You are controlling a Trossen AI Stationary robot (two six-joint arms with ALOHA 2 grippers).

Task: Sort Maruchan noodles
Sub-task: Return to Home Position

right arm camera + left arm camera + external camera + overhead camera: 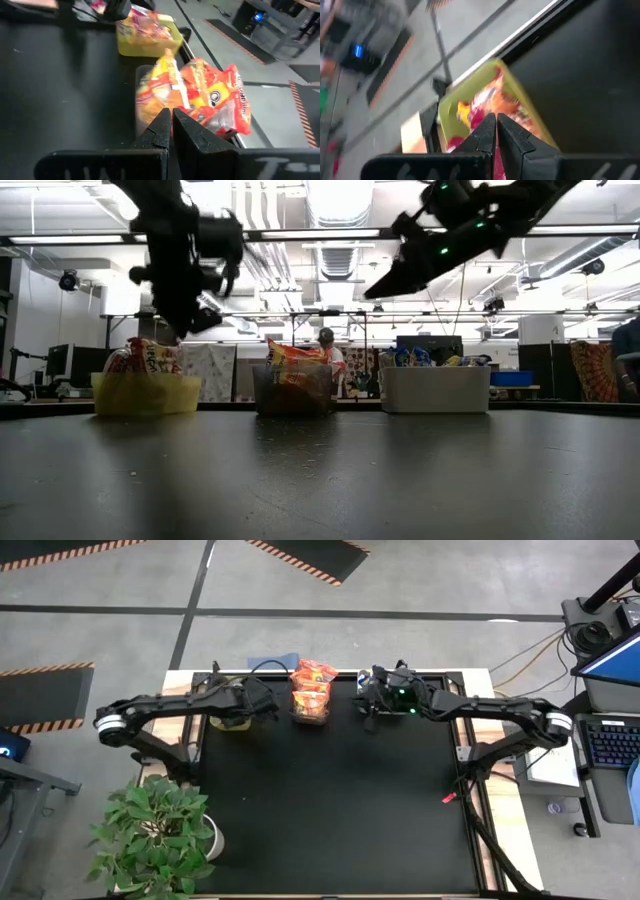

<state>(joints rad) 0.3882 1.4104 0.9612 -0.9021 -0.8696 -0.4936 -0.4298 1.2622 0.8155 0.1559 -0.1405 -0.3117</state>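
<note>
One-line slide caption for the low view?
Noodle packs sorted into yellow bin, dark bin and white bin; left gripper and right gripper hang above, jaws shut.

The left arm [170, 705] and right arm [490, 710] are dark, each with a white elbow band [110, 724].

The black-topped table [330, 810] carries three bins in a row along its far edge: a yellow bin [146, 395] right beneath the left gripper [266, 703], a dark bin [293, 392] standing between the two claws, and a white bin [434, 390] below the right gripper [368, 710]. From where I stand, each bin rests flat on the dark top, apart from its neighbour and well under the raised claws. A small red bit [449, 798] lies at the table's side edge, well away from the right gripper, on its near side.
</note>
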